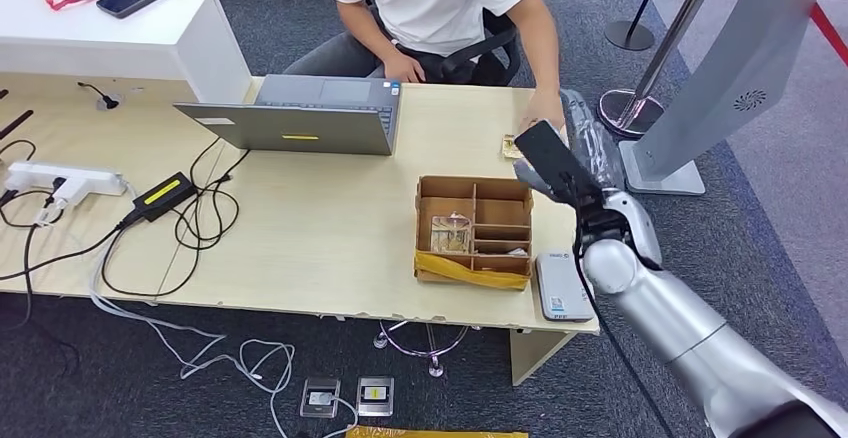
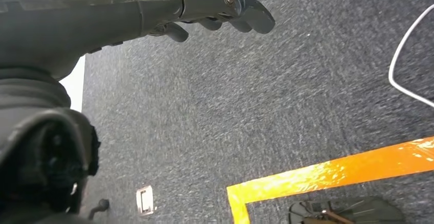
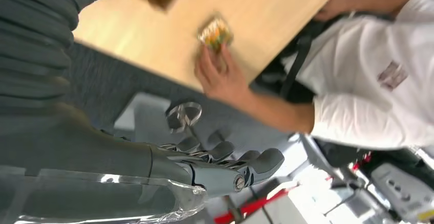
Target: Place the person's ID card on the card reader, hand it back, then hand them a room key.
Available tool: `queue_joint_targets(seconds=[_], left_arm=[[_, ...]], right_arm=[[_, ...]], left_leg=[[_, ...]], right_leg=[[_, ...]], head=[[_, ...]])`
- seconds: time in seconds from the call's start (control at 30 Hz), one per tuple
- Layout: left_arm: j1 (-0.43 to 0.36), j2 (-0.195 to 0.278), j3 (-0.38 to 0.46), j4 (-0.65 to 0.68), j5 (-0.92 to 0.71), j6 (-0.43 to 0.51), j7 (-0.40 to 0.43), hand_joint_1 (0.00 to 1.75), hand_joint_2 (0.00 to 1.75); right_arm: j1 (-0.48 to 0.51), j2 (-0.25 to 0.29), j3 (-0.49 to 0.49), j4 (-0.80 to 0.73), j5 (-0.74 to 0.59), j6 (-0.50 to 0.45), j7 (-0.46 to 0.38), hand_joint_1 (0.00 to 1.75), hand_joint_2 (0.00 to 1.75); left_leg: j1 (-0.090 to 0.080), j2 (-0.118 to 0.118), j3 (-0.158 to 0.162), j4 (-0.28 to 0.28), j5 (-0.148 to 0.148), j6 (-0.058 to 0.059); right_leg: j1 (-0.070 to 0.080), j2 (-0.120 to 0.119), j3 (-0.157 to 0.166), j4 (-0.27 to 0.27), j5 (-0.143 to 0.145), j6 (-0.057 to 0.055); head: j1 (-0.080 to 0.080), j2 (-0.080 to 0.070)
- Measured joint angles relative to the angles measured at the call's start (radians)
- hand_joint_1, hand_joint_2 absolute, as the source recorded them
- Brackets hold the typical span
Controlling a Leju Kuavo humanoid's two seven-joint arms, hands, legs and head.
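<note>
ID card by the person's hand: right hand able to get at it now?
Probably yes. The right hand hovers open well above the ID card, nothing between them, but the person's hand rests on the card.

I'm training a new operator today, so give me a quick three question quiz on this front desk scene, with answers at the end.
1. True or false: the right robot hand is already holding the ID card.
2. Where does the card reader lie? A) on the laptop B) beside the cardboard organiser box, near the table's front edge C) on the floor
3. Fill in: the card lies on the table under the ______ hand.

Key
1. False; the robot hand is raised above the table edge with nothing in it, fingers apart.
2. B
3. person's
</note>
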Motion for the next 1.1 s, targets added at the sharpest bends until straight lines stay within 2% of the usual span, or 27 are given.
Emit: queue_joint_targets(seconds=[0.1, 0.2, 0.37, 0.57, 0.63, 0.77, 0.83, 1.1], left_arm=[[0.01, 0.001, 0.0, 0.001, 0.009, 0.0, -0.003, 0.0, 0.0], [0.013, 0.002, 0.0, 0.002, 0.012, 0.0, -0.004, 0.0, 0.0], [0.014, 0.004, 0.0, 0.002, 0.023, 0.0, -0.018, 0.0, 0.0], [0.015, 0.004, 0.0, 0.002, 0.002, 0.0, -0.018, 0.0, 0.0], [0.015, 0.004, 0.0, 0.002, -0.007, 0.0, -0.006, 0.0, 0.0], [0.015, 0.004, 0.001, 0.002, -0.038, 0.0, 0.019, 0.0, 0.0], [0.015, 0.005, 0.001, 0.0, -0.052, 0.0, 0.031, 0.0, 0.0], [0.014, 0.005, 0.001, -0.018, -0.061, 0.0, 0.068, 0.0, 0.0]], right_arm=[[0.12, -0.025, -0.033, -0.138, -0.027, 0.0, -0.027, 0.0, 1.75], [0.187, -0.047, -0.06, -0.239, -0.041, 0.007, -0.039, 0.0, 1.75], [0.267, -0.069, -0.1, -0.354, -0.113, 0.115, -0.093, 0.0, 1.75], [0.368, -0.087, -0.103, -0.454, -0.042, 0.18, -0.1, 0.0, 1.75], [0.389, -0.092, -0.103, -0.47, 0.011, 0.182, -0.065, 0.0, 1.75], [0.402, -0.1, -0.101, -0.474, 0.207, 0.174, 0.11, 0.0, 1.75], [0.402, -0.105, -0.1, -0.473, 0.282, 0.182, 0.163, 0.0, 1.75], [0.381, -0.114, -0.082, -0.46, 0.473, 0.255, 0.24, 0.0, 1.75]], left_leg=[[0.0, 0.0, -0.001, 0.0, 0.0, 0.0], [0.0, 0.0, 0.0, 0.0, 0.0, 0.0], [0.0, 0.001, 0.0, 0.0, 0.0, 0.0], [0.0, 0.001, 0.0, 0.0, 0.0, 0.0], [0.0, 0.001, 0.0, 0.0, 0.0, 0.0], [0.0, 0.001, 0.0, 0.0, 0.0, 0.0], [0.0, 0.001, 0.0, 0.0, 0.0, 0.0], [0.0, 0.001, -0.001, 0.0, 0.0, 0.0]], right_leg=[[0.0, 0.0, 0.0, 0.0, 0.0, 0.0], [0.0, 0.0, 0.0, 0.0, 0.0, 0.0], [0.0, 0.001, 0.0, 0.0, 0.0, 0.0], [0.0, 0.0, 0.0, 0.0, 0.0, 0.0], [0.0, 0.001, 0.0, 0.0, 0.0, -0.001], [0.0, 0.001, 0.0, 0.0, 0.0, 0.0], [0.0, 0.0, 0.0, 0.0, 0.0, 0.0], [0.0, 0.0, 0.0, 0.0, 0.0, 0.0]], head=[[0.0, 0.0], [0.0, 0.0], [0.0, 0.0], [0.0, 0.0], [0.0, 0.0], [0.0, 0.0], [0.0, 0.0], [0.0, 0.0]])
